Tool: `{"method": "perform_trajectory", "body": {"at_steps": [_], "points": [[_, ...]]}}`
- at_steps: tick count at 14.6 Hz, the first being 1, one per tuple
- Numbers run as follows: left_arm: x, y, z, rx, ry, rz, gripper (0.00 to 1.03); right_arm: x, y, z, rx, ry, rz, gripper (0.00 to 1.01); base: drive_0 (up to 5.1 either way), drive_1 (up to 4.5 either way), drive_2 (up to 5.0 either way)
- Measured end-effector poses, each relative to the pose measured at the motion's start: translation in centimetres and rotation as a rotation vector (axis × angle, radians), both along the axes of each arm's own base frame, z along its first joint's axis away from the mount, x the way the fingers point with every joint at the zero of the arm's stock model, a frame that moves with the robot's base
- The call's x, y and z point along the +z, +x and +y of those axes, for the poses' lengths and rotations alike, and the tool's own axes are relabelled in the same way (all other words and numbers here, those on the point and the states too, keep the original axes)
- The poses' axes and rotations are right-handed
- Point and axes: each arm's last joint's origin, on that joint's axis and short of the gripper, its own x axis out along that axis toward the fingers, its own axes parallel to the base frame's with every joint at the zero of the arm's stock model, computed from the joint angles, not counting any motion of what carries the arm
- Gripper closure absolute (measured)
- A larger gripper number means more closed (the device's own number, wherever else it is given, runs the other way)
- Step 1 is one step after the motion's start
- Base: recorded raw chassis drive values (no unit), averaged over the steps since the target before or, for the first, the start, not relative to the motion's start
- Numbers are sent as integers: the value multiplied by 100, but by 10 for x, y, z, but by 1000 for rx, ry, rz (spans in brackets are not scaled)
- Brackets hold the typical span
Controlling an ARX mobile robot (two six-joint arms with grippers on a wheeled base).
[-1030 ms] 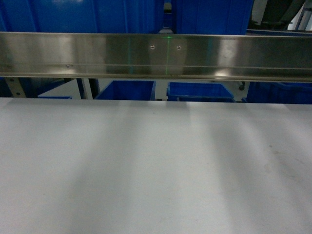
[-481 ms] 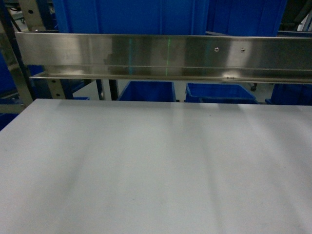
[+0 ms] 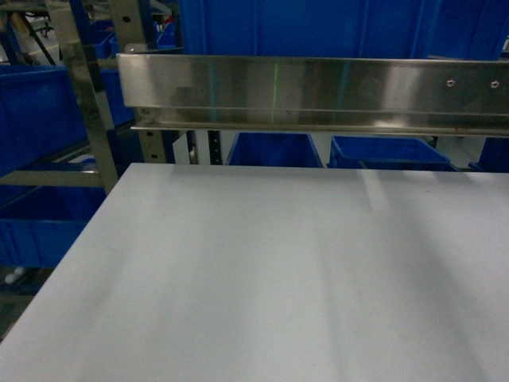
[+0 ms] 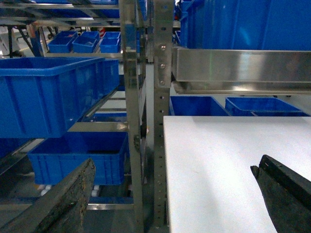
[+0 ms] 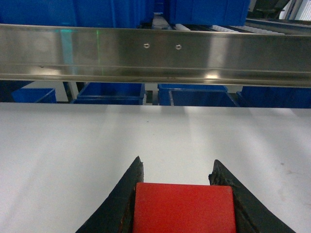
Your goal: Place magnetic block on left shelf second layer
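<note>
The magnetic block (image 5: 183,208), a plain red cube, sits between the dark fingers of my right gripper (image 5: 177,161), which is shut on it just above the white tabletop (image 5: 73,145). My left gripper (image 4: 174,165) is open and holds nothing; its two fingers straddle the table's left edge. The left shelf second layer shows as a large deep blue tub (image 4: 53,94) on steel rails, left of the hole-punched upright (image 4: 163,97). The head view shows this blue tub (image 3: 40,111) at far left. Neither gripper appears in the head view.
A shiny steel rail (image 3: 318,91) runs across above the table's far edge, with blue tubs (image 3: 318,28) on top and more blue tubs (image 3: 274,150) behind. A smaller ribbed blue crate (image 4: 77,155) sits on the tier below the large tub.
The head view has swung to the left: the steel rail and tubs slid right, and the left rack's uprights and its blue tub came into view.
</note>
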Motion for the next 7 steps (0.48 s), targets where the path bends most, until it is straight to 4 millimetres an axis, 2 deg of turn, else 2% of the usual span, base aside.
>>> {"method": "perform_trajectory", "body": {"at_steps": [7], "points": [[0, 0, 0, -1, 0, 0, 5, 0, 0, 0, 0, 0, -2, 67, -494, 243, 243]]}}
